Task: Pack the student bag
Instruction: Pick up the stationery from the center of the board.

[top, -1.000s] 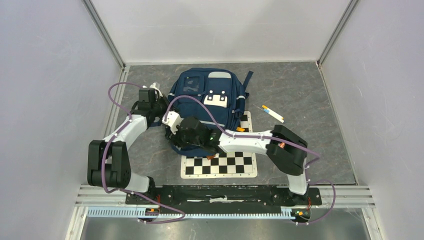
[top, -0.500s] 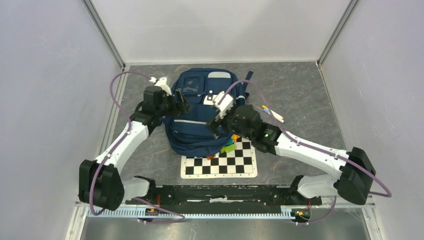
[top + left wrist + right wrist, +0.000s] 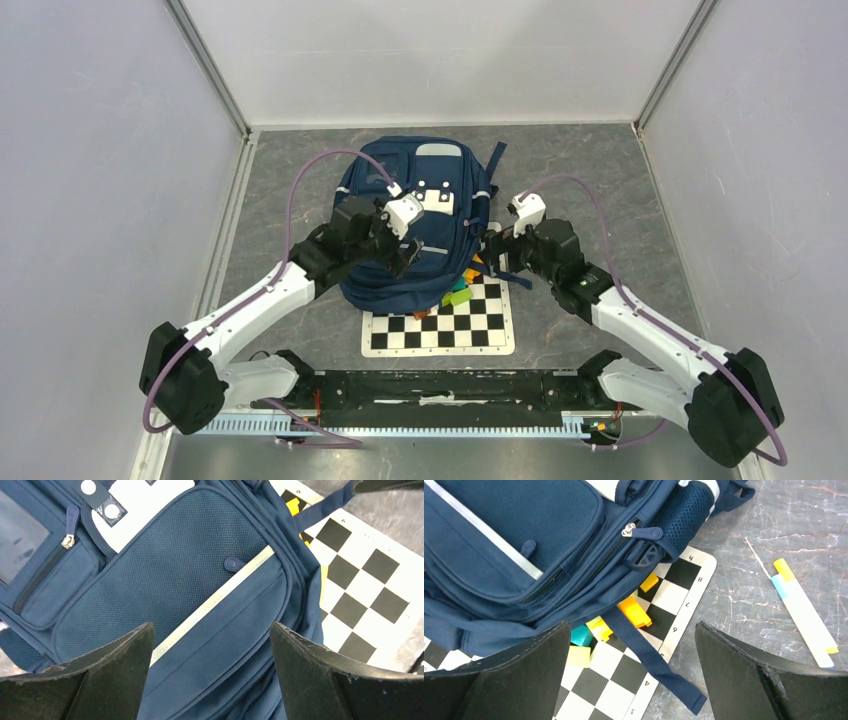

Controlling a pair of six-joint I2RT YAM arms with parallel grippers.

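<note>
The student bag (image 3: 440, 170) lies flat at the middle of the floor, front side up, its lower edge on a checkerboard mat (image 3: 440, 330). My left gripper (image 3: 405, 252) hovers open over the bag's front pocket (image 3: 165, 575), with the grey stripe (image 3: 210, 607) between its fingers and nothing held. At the bag's right edge my right gripper (image 3: 497, 255) is open and empty above a loose navy strap (image 3: 649, 655). The main zipper pull (image 3: 644, 532) shows on the bag's side (image 3: 499, 540).
Small orange (image 3: 634, 611), teal (image 3: 581, 635) and yellow (image 3: 578, 656) blocks lie on the mat against the bag's edge, also seen from above (image 3: 460, 290). Two white markers, one with yellow ends and one with blue ends (image 3: 806, 615), lie on the grey floor to the right. Walls close in on three sides.
Both grippers have opened. The left arm moved from the bag's left side onto its front. The right arm swung off the bag's lower part to its right edge.
</note>
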